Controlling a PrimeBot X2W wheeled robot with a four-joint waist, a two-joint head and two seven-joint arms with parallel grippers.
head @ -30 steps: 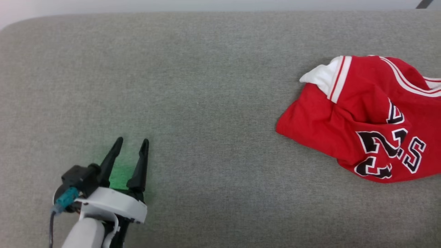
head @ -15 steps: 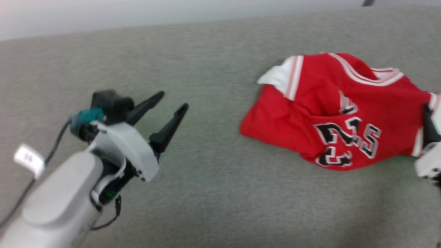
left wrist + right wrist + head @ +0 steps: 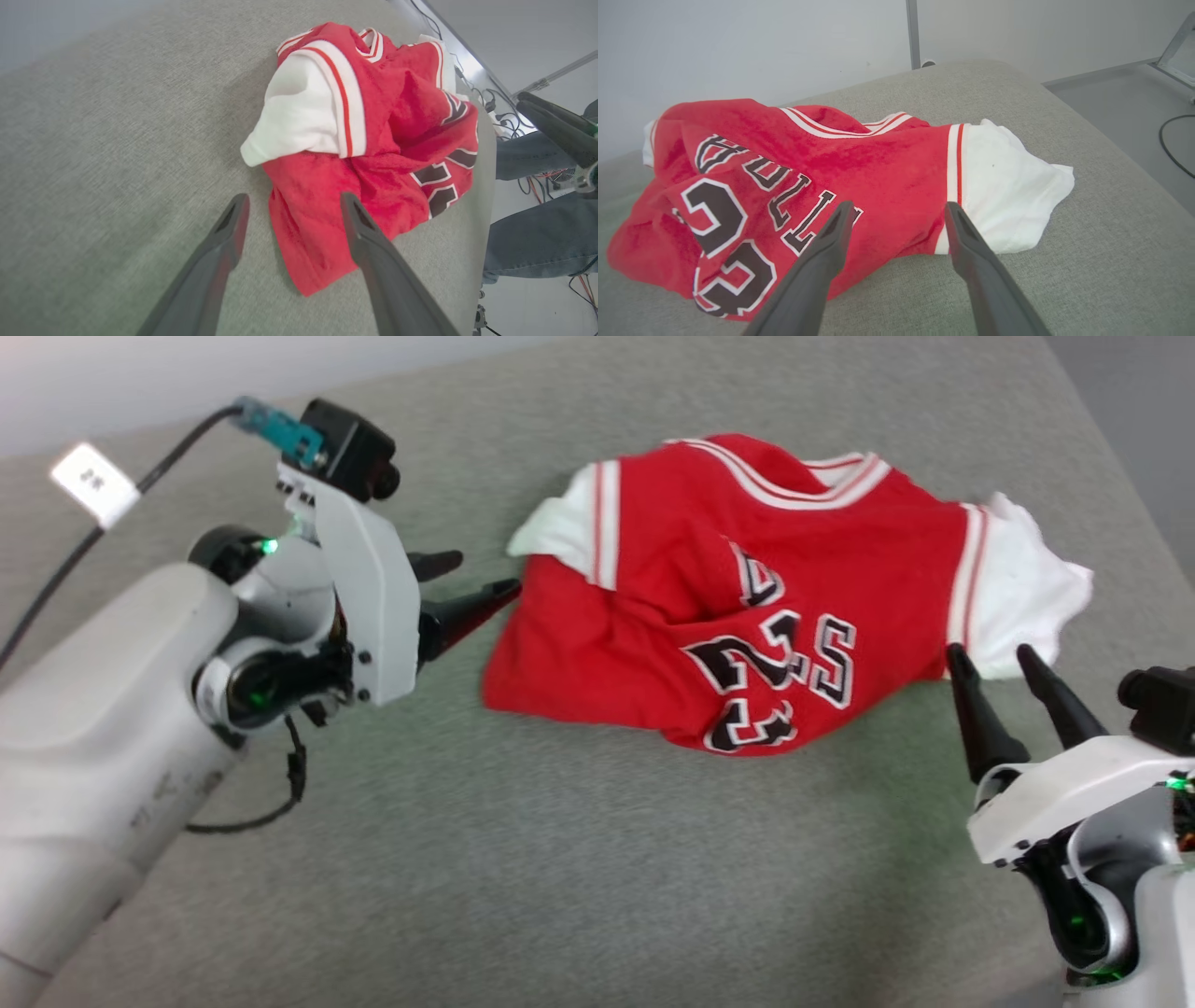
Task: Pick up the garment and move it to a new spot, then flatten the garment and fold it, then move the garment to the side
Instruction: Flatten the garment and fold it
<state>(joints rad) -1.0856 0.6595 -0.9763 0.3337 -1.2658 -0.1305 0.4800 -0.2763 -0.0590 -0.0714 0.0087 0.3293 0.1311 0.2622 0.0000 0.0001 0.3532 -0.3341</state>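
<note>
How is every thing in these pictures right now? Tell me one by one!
garment: crumpled in a heap on the grey cushion, number print facing up, not flattened, not folded, not held.
left end effector: open, empty, fingertips next to the garment's edge below one white sleeve.
right end effector: open, empty, fingertips pointing at the garment's other white sleeve.

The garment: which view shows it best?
Head view: the whole garment shows, both sleeves and print. The left wrist view sees it end-on, one sleeve foremost; the right wrist view shows the print roughly upright, tilted.
</note>
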